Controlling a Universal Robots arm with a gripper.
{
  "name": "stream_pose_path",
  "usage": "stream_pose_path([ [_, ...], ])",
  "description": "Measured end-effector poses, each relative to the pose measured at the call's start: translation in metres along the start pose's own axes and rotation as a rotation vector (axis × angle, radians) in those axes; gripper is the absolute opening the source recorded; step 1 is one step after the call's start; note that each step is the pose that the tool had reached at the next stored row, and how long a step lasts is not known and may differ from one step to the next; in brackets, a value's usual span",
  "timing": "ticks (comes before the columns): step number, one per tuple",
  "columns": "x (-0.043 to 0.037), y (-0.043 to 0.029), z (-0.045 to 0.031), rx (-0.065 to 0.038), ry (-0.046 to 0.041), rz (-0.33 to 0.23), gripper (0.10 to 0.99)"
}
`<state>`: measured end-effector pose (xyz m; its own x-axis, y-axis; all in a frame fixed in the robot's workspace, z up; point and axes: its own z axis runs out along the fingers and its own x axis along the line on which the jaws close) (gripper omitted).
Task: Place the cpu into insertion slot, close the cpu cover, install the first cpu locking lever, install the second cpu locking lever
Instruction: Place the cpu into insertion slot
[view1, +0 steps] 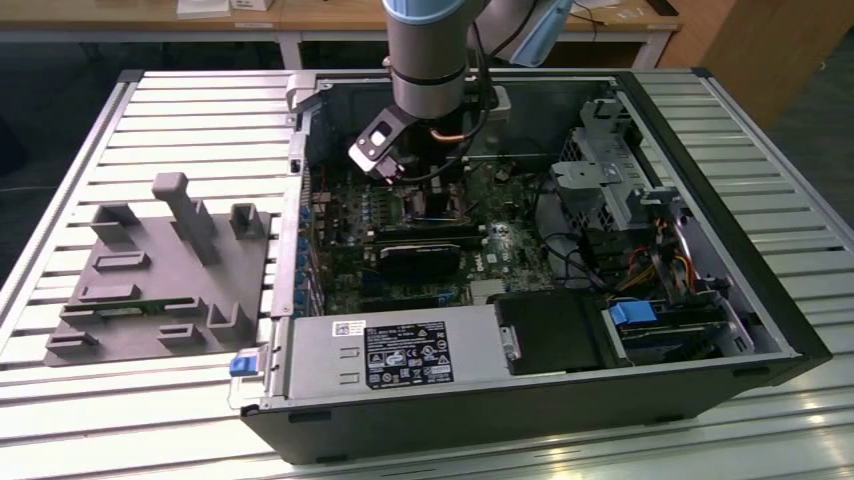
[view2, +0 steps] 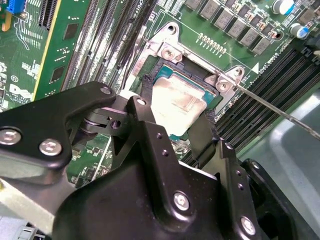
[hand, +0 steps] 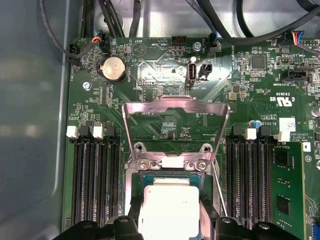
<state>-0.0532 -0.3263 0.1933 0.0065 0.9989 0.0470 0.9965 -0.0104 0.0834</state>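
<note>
The tool (view2: 172, 116) clamps the cpu (view2: 176, 100) by two opposite edges, its fingers narrowed to chip width, directly at the insertion slot (view2: 165, 45). The cpu cover (hand: 175, 106) stands hinged open. For clean seating, hold the chip level and square to the socket rim (no tilt, no side load).

On the tabletop (view1: 147, 425), case (view1: 534, 415) lying open; at the exterior view's left of it, rack (view1: 160, 290). Inside the case, over the board (hand: 260, 90), pincer (view1: 430, 210). Between its fingers (view2: 145, 107), clamped, cpu (view2: 177, 105), right at the slot (hand: 165, 163). At one slot edge, cover (hand: 175, 103) tilted up. Beside the slot, lever (hand: 218, 192); on both flanks, memory slots (hand: 95, 175).
</note>
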Motion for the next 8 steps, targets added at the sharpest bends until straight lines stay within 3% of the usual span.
stream_pose_path([
  [4,0.0002,0.0004,-0.0006,0.0,0.0,0.0,0.529],
  [8,0.0002,0.0006,-0.0038,0.0,-0.0082,-0.001,0.529],
])
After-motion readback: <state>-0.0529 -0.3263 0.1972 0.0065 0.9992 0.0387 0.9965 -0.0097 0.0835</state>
